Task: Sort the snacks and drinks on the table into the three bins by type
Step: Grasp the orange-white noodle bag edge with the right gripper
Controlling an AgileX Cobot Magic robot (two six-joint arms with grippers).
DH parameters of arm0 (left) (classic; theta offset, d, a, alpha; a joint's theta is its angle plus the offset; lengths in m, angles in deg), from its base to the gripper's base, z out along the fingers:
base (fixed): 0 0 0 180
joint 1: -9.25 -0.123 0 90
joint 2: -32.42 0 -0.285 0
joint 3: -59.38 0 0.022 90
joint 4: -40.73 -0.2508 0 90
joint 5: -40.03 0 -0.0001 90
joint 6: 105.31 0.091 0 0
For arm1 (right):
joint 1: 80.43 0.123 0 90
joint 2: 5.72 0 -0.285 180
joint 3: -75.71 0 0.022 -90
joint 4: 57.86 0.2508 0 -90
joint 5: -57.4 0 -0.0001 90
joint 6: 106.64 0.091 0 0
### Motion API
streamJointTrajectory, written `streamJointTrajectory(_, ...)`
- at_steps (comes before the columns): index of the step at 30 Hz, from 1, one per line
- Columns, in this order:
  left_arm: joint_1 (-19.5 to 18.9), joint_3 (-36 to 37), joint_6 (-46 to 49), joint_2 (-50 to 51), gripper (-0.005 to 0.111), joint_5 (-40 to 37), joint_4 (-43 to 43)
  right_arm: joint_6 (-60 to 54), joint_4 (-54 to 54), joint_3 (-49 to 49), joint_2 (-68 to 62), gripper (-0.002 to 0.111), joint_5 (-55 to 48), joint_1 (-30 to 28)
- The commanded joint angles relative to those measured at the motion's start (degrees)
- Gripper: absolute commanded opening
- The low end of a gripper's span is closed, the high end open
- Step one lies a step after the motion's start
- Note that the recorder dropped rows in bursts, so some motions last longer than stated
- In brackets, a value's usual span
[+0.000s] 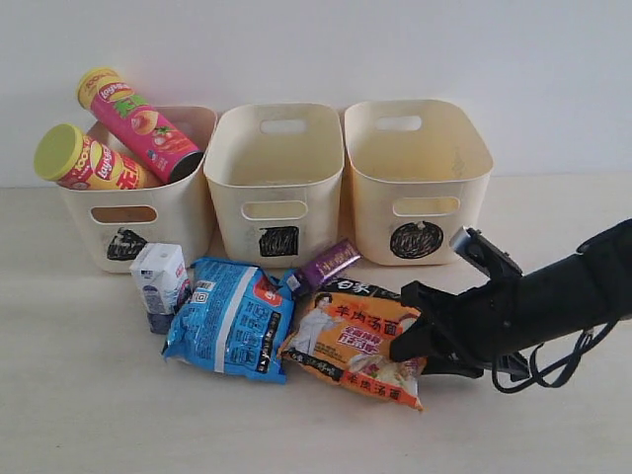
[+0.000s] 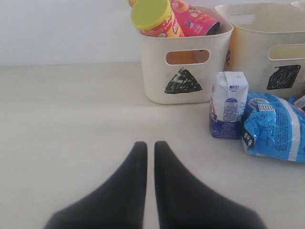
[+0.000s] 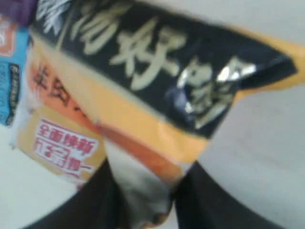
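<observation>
Both chip tubes stand in the triangle bin [image 1: 183,212]: the pink tube [image 1: 138,118] and the yellow-red tube [image 1: 84,163]. The square bin [image 1: 276,173] and circle bin [image 1: 415,173] hold nothing I can see. In front lie the white carton [image 1: 160,281], the purple carton [image 1: 326,265], the blue packet [image 1: 232,321] and the orange packet [image 1: 351,341]. My right gripper [image 1: 410,341] is closing on the orange packet's [image 3: 143,95] near end, which is between the fingers of that gripper [image 3: 147,169]. My left gripper [image 2: 150,145] is shut and holds nothing, over bare table.
A white wall stands right behind the bins. In the left wrist view the white carton [image 2: 228,105] and the blue packet [image 2: 274,126] sit ahead beside the triangle bin [image 2: 157,71]. The right arm's cable trails over the table at the right.
</observation>
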Motion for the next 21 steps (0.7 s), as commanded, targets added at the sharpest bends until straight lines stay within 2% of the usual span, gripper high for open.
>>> streamJointTrajectory(1, -0.1, 0.0, 0.1, -0.1, 0.004, 0.1, 0.6, -4.5, -1.4, -0.2, -0.2, -0.001, 0.0, -1.8)
streamJointTrajectory(12, -0.1, 0.0, 0.1, -0.1, 0.004, 0.1, 0.6, -7.5, -9.8, -0.2, 6.2, 0.000, -19.9, -14.5)
streamJointTrajectory(21, -0.1, 0.0, 0.1, -0.1, 0.004, 0.1, 0.6, -8.5, -10.2, -0.2, 12.3, 0.000, -25.9, -17.1)
